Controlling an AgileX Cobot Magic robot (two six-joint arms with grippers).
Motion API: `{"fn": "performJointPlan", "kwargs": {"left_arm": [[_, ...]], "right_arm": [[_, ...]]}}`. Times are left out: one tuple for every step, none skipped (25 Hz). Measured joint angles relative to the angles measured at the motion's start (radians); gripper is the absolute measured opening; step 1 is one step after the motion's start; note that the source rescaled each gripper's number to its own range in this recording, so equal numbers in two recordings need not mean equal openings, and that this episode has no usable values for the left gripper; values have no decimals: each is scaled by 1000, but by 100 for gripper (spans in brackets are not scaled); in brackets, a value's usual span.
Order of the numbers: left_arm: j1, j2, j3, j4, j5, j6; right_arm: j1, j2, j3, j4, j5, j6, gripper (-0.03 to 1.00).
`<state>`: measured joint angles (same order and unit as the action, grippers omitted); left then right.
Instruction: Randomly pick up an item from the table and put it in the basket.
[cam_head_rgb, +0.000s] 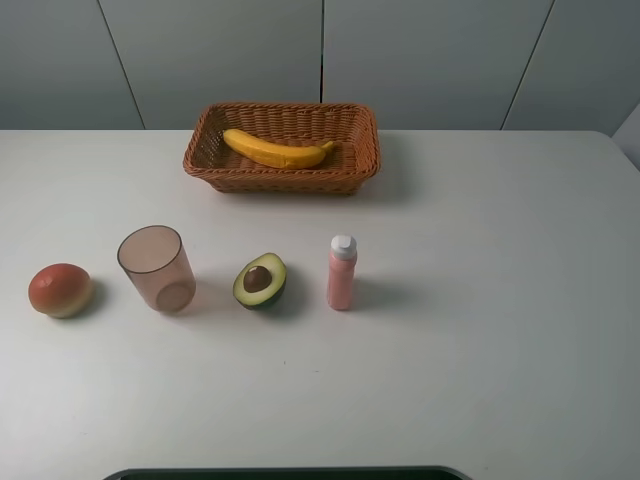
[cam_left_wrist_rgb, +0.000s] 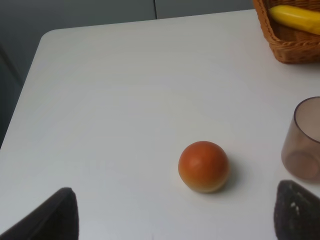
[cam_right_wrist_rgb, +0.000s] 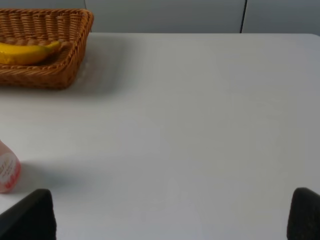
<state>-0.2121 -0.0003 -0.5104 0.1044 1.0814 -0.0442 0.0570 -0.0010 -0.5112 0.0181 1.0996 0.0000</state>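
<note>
Lying inside the basket (cam_head_rgb: 282, 147) near the desk's (cam_head_rgb: 480, 330) far edge, the banana (cam_head_rgb: 277, 150) is clear of both arms. Left end effector (cam_left_wrist_rgb: 175, 212) and right end effector (cam_right_wrist_rgb: 172, 212) both have fingers spread wide, pinching nothing. Peach (cam_head_rgb: 60, 290), cup (cam_head_rgb: 156, 268), halved avocado (cam_head_rgb: 260, 281) and pink bottle (cam_head_rgb: 341, 272) line up nearer the front edge.

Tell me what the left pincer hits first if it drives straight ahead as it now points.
Probably the round orange-red fruit, sitting ahead between the open left pincer fingertips; the cup stands off to one side. Depth is unclear.
</note>
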Motion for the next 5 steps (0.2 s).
{"fn": "performJointPlan", "kwargs": {"left_arm": [[0,0,0,0,0,0],[0,0,0,0,0,0],[0,0,0,0,0,0],[0,0,0,0,0,0],[0,0,0,0,0,0]], "right_arm": [[0,0,0,0,0,0,100],[0,0,0,0,0,0,100],[0,0,0,0,0,0,100],[0,0,0,0,0,0,100],[0,0,0,0,0,0,100]]}}
